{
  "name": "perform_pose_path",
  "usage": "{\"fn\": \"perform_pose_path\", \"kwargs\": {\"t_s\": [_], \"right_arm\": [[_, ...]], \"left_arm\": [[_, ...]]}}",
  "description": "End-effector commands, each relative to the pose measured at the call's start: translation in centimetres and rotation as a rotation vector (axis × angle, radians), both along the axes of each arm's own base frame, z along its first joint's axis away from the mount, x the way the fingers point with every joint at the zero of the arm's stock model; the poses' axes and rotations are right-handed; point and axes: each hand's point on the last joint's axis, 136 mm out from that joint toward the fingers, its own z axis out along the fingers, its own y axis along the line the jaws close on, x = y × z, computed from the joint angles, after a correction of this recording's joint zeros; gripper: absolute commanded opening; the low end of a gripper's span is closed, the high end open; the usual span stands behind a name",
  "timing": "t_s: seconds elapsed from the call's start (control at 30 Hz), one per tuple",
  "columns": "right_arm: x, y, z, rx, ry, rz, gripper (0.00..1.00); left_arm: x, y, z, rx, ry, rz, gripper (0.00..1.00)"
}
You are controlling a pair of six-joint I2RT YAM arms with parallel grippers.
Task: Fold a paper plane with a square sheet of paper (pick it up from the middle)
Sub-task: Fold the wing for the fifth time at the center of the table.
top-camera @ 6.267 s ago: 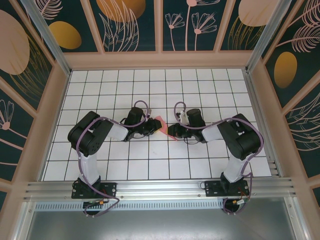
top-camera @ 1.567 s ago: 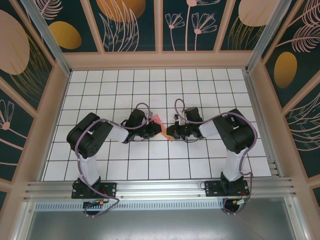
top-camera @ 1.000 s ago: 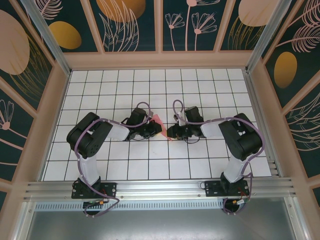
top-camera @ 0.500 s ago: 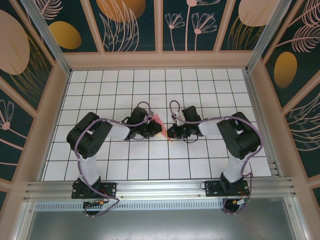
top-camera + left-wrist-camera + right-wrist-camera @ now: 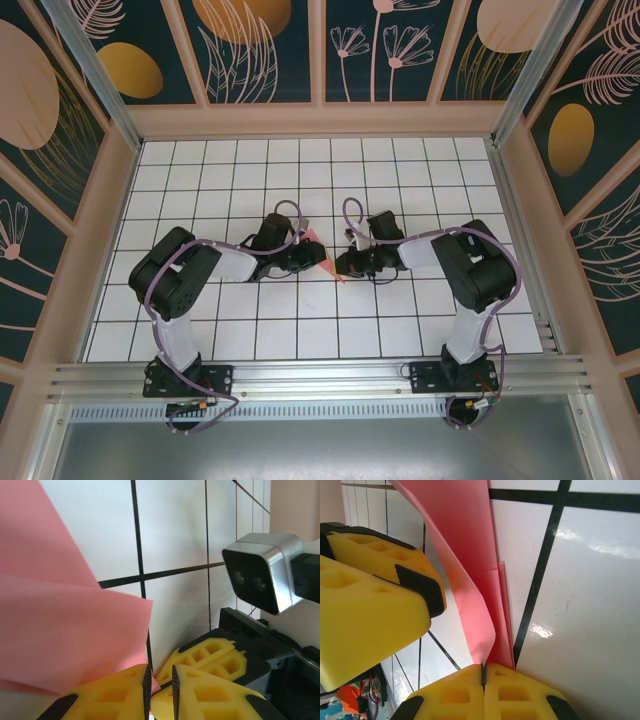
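Pink paper (image 5: 316, 243): part-folded, thin, smooth, sharp creases, pointed lower tip. Held up off the middle of the table (image 5: 200, 160), well clear of every edge. Left gripper (image 5: 160, 682): yellow, black-padded, still open a narrow crack, paper corner in the gap, hold uncertain. Right gripper (image 5: 482, 672): just closed fully, pinching the folded tip. Probably a handover before the next crease.

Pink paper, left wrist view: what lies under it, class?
The white table with black grid lines lies under the pink paper; one line disappears beneath its edge. Whatever sits directly beneath the sheet is covered.
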Motion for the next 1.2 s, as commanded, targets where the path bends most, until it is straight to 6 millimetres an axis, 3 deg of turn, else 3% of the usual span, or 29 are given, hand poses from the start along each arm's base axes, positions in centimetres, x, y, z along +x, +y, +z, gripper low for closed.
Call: {"fn": "perform_pose_path", "kwargs": {"t_s": [0.0, 0.37, 0.57, 0.8, 1.03, 1.17], "right_arm": [[-0.4, -0.2, -1.5, -0.032, 0.067, -0.01, 0.0], [-0.2, -0.5, -1.8, -0.051, 0.113, -0.041, 0.02], [0.4, -0.5, 0.0, -0.046, 0.058, -0.045, 0.13], [1.3, -2.0, 1.9, -0.145, -0.069, -0.045, 0.22], [0.6, 0.3, 4.4, -0.102, -0.147, 0.041, 0.18], [0.2, 1.6, 3.6, -0.117, -0.132, 0.072, 0.12]], "left_arm": [[-0.6, -0.5, 0.0, -0.007, -0.029, -0.036, 0.22], [0.3, 1.3, -4.4, 0.175, 0.085, 0.08, 0.16], [0.2, 2.6, -6.4, 0.277, 0.14, 0.122, 0.14], [0.1, 3.1, -6.8, 0.308, 0.153, 0.131, 0.13], [0.0, 3.1, -6.9, 0.307, 0.155, 0.127, 0.12], [-0.1, 3.1, -7.0, 0.307, 0.159, 0.128, 0.11]]}}
